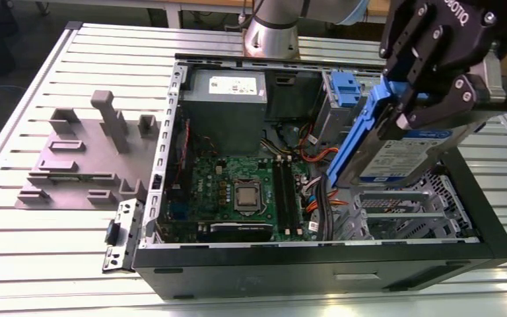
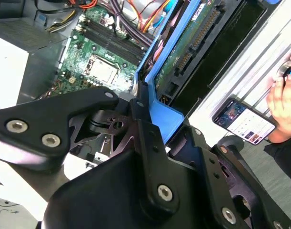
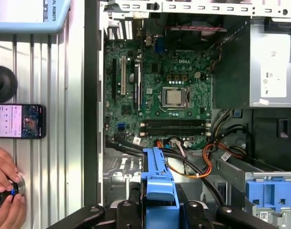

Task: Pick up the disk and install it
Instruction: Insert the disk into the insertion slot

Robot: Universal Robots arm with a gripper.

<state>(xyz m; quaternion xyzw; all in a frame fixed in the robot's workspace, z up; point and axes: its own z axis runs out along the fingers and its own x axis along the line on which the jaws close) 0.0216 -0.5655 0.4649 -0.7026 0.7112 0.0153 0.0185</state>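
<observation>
The gripper (image 1: 422, 105) is pinched tight on the disk (image 1: 403, 155), at its blue rail (image 1: 359, 142), and holds it tilted above the open computer case (image 1: 324, 254).

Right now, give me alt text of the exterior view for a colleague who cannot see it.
The gripper holds the disk, tilted, by its blue rail above the drive cage of an open computer case. The motherboard lies exposed inside; a grey fixture sits on the slatted table at the exterior view's left.
</observation>
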